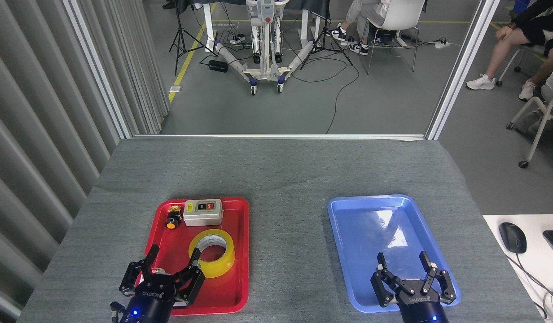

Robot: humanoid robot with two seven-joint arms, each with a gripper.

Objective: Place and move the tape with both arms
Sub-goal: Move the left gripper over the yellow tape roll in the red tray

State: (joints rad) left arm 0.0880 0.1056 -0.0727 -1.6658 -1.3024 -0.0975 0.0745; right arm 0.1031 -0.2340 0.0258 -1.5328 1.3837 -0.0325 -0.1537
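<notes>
A red tray [240, 251] and a blue tray [348, 242] lie well apart on a grey cloth-covered table [285, 170]. At the red tray's far end sit a grey switch box [203, 212] and, just left of it, a small black and yellow button [172, 220]. A mouse [512, 237] rests on a white desk [523, 273] at right. Beyond the table stand a wheeled frame [267, 49], a tripod [183, 36] and a white chair [395, 22], with cables [335, 89] on the floor. Seated people's legs [501, 49] show at right.
</notes>
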